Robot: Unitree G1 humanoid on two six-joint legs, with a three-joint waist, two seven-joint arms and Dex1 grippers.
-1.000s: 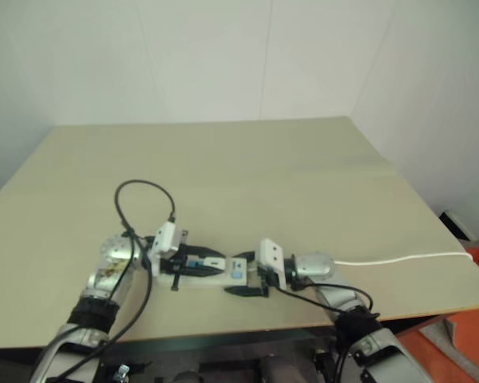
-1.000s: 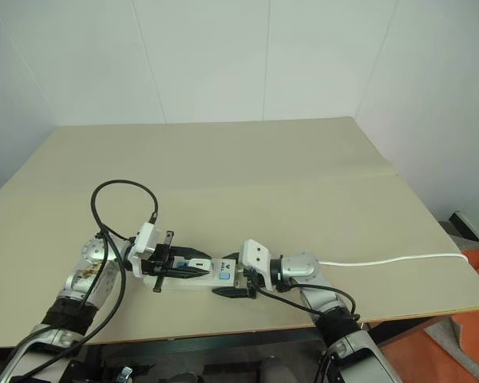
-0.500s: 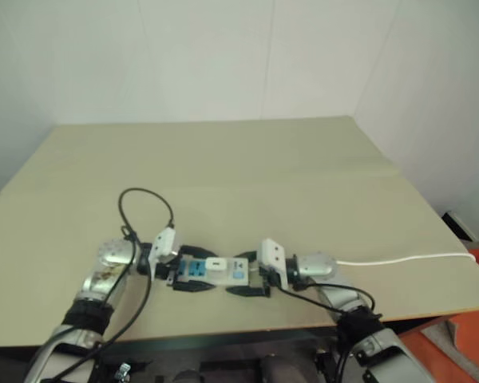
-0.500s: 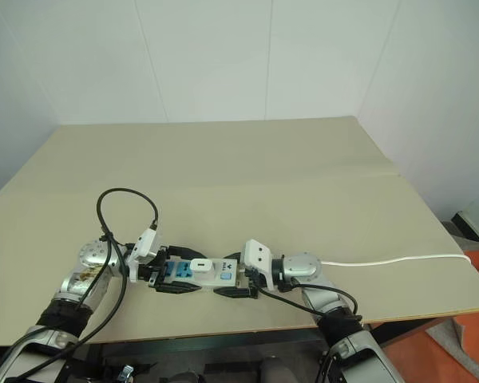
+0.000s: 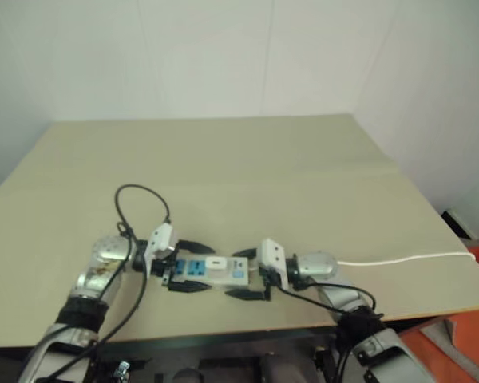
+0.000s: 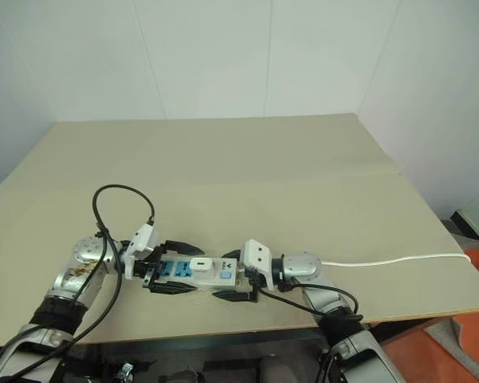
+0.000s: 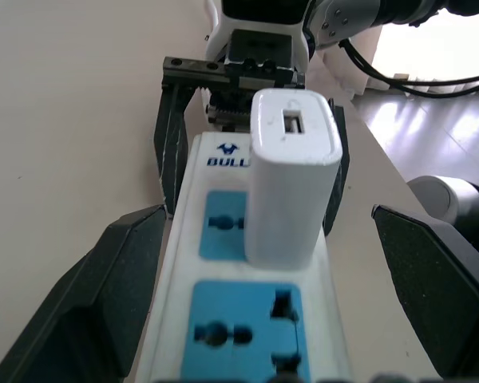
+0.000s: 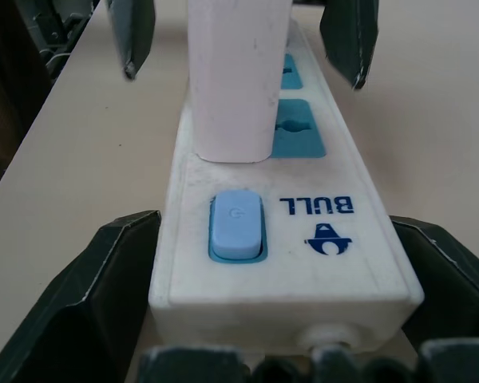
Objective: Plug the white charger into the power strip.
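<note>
Standing upright in the power strip [image 6: 193, 272], the white charger [image 6: 197, 263] sat between two opposed grippers along its long axis. Left gripper [image 6: 174, 267] was nearer the charger, fingers spread, touching nothing. Right gripper [image 6: 230, 278] straddled the switch end, fingers apart beside the strip; contact unclear.

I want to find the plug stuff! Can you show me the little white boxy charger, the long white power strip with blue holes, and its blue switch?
little white boxy charger [image 7: 294, 179], left wrist view, its front face.
long white power strip [image 8: 343, 263], right wrist view, bare top near the logo.
blue switch [image 8: 237, 226], right wrist view, its middle.

I've got a plain beige table [image 6: 263, 167], and the white power strip [image 6: 193, 271] lies flat near its front edge, its thin white cord [image 6: 399, 259] trailing off right.
</note>
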